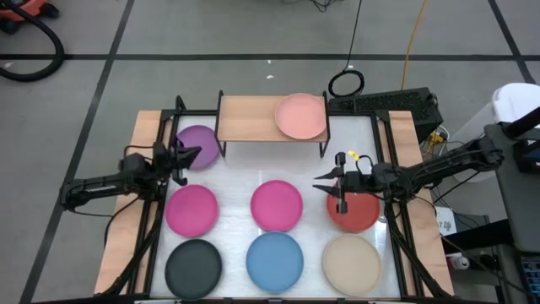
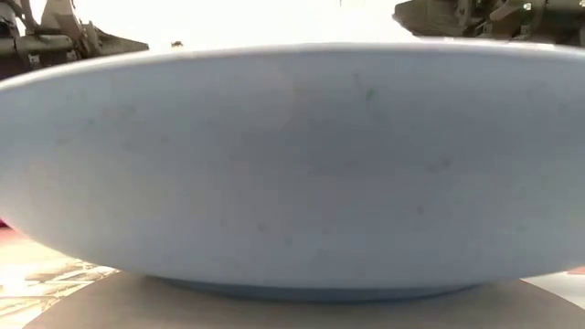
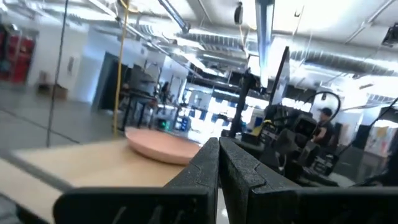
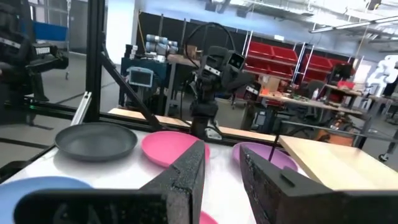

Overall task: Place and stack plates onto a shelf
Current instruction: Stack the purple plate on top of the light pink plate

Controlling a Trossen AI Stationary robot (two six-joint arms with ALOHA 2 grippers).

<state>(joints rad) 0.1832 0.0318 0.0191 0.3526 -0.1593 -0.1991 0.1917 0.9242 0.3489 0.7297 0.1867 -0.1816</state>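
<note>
Only the light pink plate (image 1: 301, 116) on the shelf (image 1: 245, 118), top centre; seven more waiting on the tabletop (image 1: 232, 181). Left gripper (image 1: 187, 158) pressed together beside the purple plate (image 1: 201, 143); right gripper (image 1: 325, 186) slightly spread, empty, over the red plate (image 1: 359, 215), probably next.

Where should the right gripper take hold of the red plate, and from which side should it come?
Probably at the rim. The red plate lies flat on the table, so only its raised edge gives the fingers something to close on. The right gripper hangs over its far-left edge, so coming down there seems shortest, one finger inside the rim, one outside.
</note>
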